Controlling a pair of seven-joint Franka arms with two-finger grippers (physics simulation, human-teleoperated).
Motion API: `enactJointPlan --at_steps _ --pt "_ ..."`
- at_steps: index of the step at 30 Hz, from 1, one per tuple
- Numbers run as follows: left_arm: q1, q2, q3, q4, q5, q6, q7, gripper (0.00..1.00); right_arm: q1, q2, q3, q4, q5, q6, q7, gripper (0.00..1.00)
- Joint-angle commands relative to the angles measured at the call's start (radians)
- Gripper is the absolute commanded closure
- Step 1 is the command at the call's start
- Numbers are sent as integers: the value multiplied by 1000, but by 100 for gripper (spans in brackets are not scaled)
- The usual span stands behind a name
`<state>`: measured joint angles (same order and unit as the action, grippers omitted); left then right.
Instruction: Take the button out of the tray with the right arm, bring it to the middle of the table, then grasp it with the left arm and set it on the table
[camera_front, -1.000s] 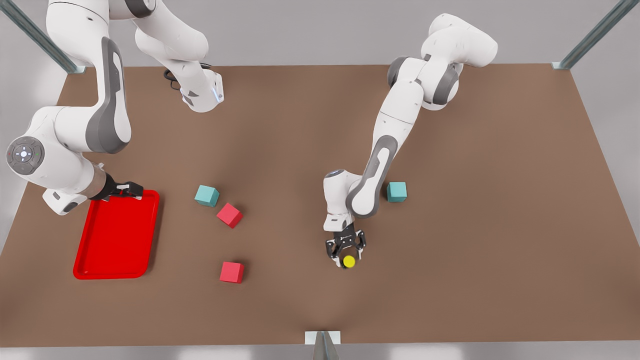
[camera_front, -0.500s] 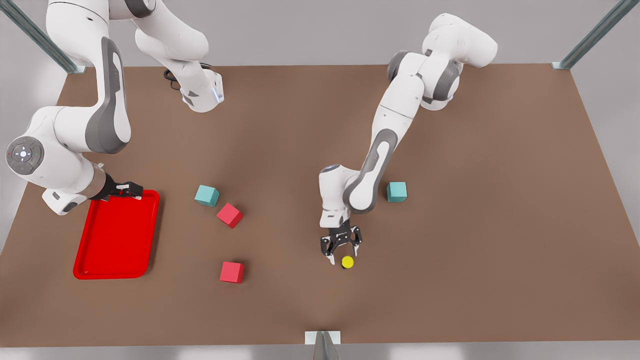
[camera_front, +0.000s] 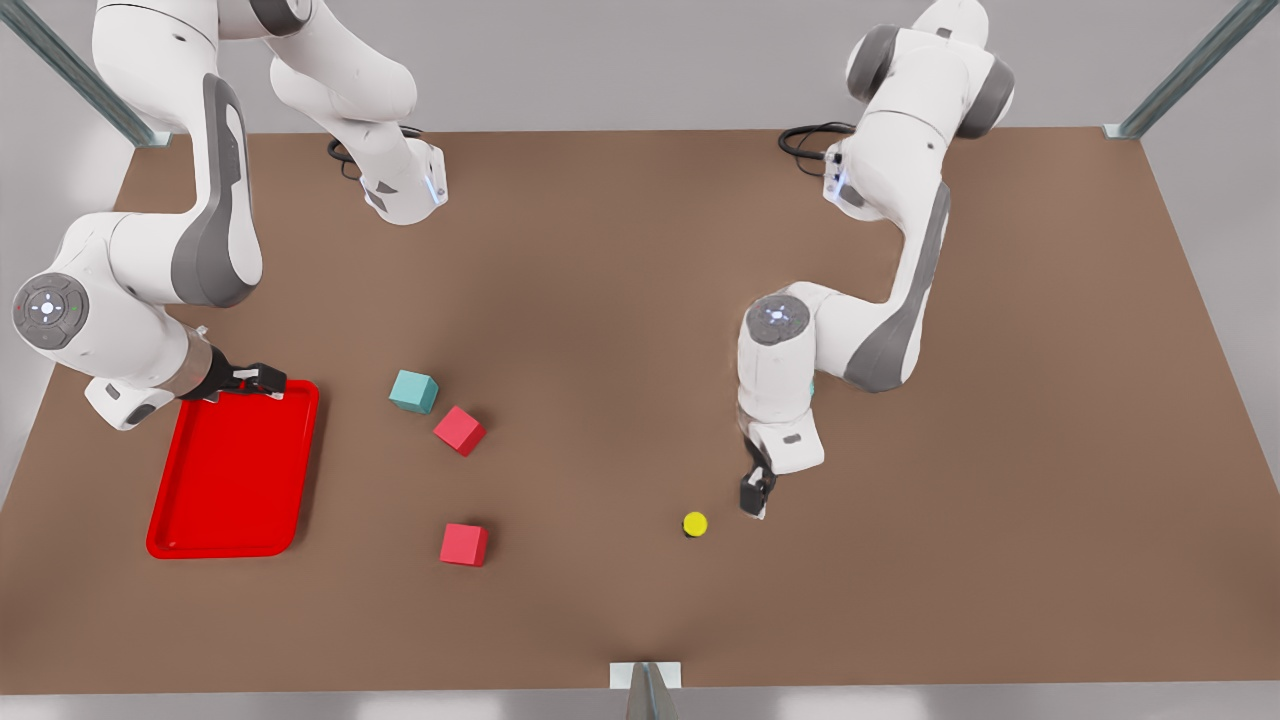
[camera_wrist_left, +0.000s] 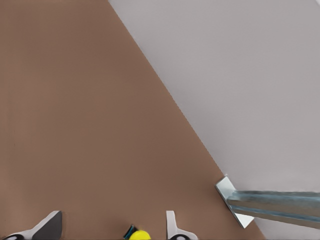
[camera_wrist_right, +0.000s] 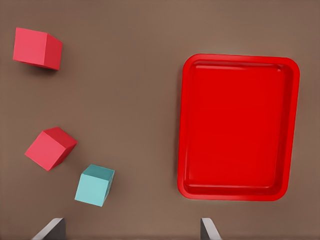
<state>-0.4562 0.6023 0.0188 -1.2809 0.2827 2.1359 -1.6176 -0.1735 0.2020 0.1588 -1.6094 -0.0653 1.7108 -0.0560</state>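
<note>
The button, a yellow cap on a dark body, stands alone on the brown table near its middle front. My left gripper hangs open just to the front view's right of it, not touching. In the left wrist view the button sits between the spread fingertips of my left gripper. The red tray lies at the front view's left with nothing in it. My right gripper waits open over its far rim. The right wrist view looks down on the tray past my right gripper.
A teal cube and two red cubes lie between tray and button; they are also seen from the right wrist: teal cube, red cubes. A metal bracket sits at the table's front edge.
My left gripper let go of the button and drew off to the front view's right as its arm folded back. The button stayed put. The right arm has not moved.
</note>
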Motion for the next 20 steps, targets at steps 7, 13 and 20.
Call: enactJointPlan --at_steps 7,13,20 --pt "297 -306 47 3 -421 -694 1664 0 0 -1 1 0 1 0 -1 0" --pt "350 -315 41 29 -431 -692 1657 0 0 -1 -1 0 1 0 -1 0" --pt "349 -305 41 28 -427 -688 1664 0 2 -1 1 0 1 0 -1 0"
